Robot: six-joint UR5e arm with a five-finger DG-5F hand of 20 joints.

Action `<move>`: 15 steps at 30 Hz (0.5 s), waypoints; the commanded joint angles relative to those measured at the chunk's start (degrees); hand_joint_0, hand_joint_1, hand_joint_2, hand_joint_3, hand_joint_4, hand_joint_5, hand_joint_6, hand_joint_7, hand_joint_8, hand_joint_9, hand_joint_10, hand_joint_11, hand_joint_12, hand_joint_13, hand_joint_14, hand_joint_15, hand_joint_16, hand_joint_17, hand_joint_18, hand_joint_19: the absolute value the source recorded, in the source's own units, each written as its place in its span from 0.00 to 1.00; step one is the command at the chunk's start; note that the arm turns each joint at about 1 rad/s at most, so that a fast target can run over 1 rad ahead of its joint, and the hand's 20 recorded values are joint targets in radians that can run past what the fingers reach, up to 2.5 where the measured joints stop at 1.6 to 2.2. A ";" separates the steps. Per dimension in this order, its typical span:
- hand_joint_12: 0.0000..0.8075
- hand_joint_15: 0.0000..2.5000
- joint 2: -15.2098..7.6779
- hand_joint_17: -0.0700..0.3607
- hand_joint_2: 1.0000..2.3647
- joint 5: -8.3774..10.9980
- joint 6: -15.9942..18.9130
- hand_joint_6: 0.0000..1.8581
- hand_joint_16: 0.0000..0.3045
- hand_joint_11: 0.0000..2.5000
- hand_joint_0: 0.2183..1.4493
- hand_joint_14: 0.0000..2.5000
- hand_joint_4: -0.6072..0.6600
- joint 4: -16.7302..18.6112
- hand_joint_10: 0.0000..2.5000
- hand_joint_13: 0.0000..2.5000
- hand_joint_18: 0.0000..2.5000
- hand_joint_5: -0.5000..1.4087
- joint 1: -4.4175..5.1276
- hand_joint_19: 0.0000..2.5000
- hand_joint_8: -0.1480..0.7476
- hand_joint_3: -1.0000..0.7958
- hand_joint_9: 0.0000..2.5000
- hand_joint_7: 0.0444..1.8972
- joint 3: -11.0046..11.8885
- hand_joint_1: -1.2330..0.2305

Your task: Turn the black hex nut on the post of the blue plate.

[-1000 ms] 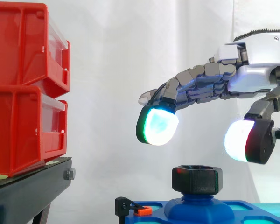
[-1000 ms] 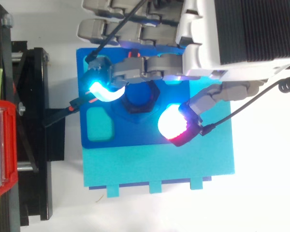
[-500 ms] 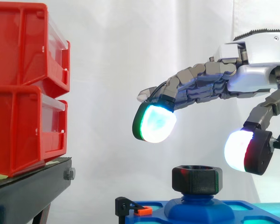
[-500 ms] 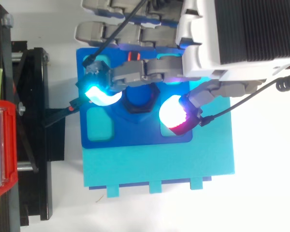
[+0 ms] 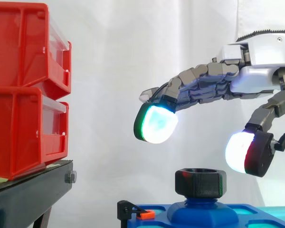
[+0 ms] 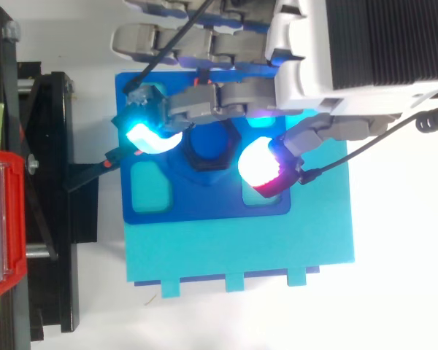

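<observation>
The robot's grey, segmented hand [image 5: 213, 85] hangs above the black plastic hex nut [image 5: 200, 182] and touches nothing. Its fingers are spread and only slightly bent, with nothing between them. One glowing cyan-white fingertip [image 5: 156, 124] sits above and to one side of the nut, and the thumb's white-and-red pad [image 5: 240, 152] hangs lower on the opposite side. From above, the two pads flank the nut [image 6: 212, 157]. The gap between them looks wider than the nut, probably so that the hand can come down over it and close on opposite flats for a twist. The nut is chunky and matte, with clear flat sides and a round bore. It sits level on the dark blue moulded post [image 5: 202, 213] rising from the middle of the dark blue plate with shallow rectangular recesses [image 6: 204, 208]. The plate lies on a lighter turquoise slab [image 6: 241, 255]. The stacked red plastic bins [image 5: 23, 90] on their black stand [image 5: 28, 190] are well apart, so nothing crowds the approach.
</observation>
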 commanded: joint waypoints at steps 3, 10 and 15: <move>0.37 0.00 0.00 0.39 0.00 0.04 -0.92 0.27 0.15 0.02 0.24 0.00 0.44 0.36 0.00 0.01 0.04 0.10 0.02 0.06 0.30 0.28 0.01 0.34 0.00 0.19; 0.37 0.01 -1.49 0.40 0.00 0.57 -1.18 0.27 0.15 0.03 0.22 0.00 0.44 0.54 0.00 0.00 0.02 0.10 0.11 0.07 0.30 0.28 0.00 0.35 0.00 0.23; 0.38 0.01 -1.84 0.40 0.00 0.65 -1.01 0.27 0.15 0.03 0.21 0.00 0.45 1.41 0.00 0.00 0.02 0.10 0.20 0.08 0.31 0.28 0.00 0.35 0.00 0.24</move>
